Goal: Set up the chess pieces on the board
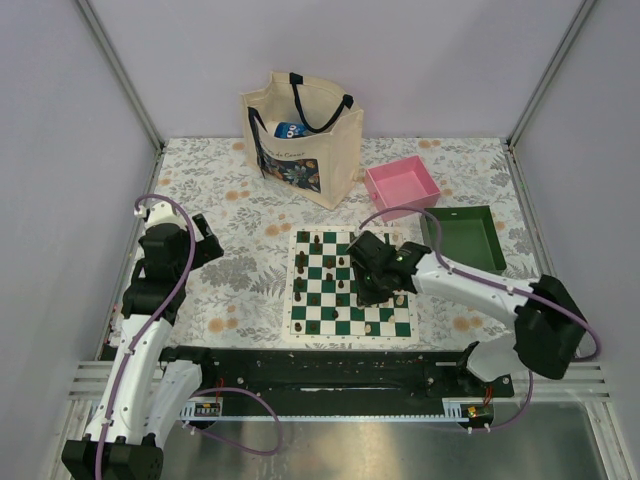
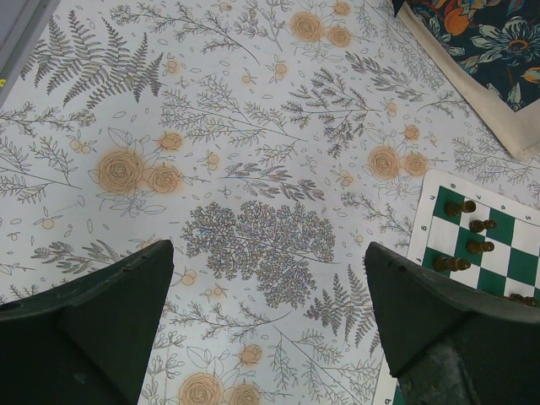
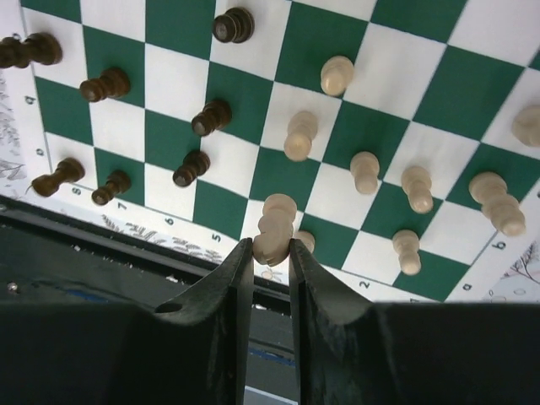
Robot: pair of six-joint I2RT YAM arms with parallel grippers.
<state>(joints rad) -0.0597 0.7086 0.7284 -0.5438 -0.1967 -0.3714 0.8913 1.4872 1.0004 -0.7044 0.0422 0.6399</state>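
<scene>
The green-and-white board (image 1: 296,325) lies mid-table. Dark chess pieces (image 3: 210,116) stand on its left side and cream chess pieces (image 3: 364,171) on its right in the right wrist view. My right gripper (image 3: 271,247) hovers over the board's middle, shut on a cream piece (image 3: 275,224) held between its fingertips. From above, that gripper (image 1: 378,290) sits over the board's centre-right. My left gripper (image 2: 270,253) is open over the floral tablecloth, left of the board (image 2: 506,228), with nothing between its fingers. A few dark pieces (image 2: 461,207) show at the board's corner there.
A cream tote bag (image 1: 300,135) stands at the back. A pink tray (image 1: 402,185) and a green tray (image 1: 465,238) sit to the back right of the board. A black rail (image 1: 330,370) runs along the near table edge.
</scene>
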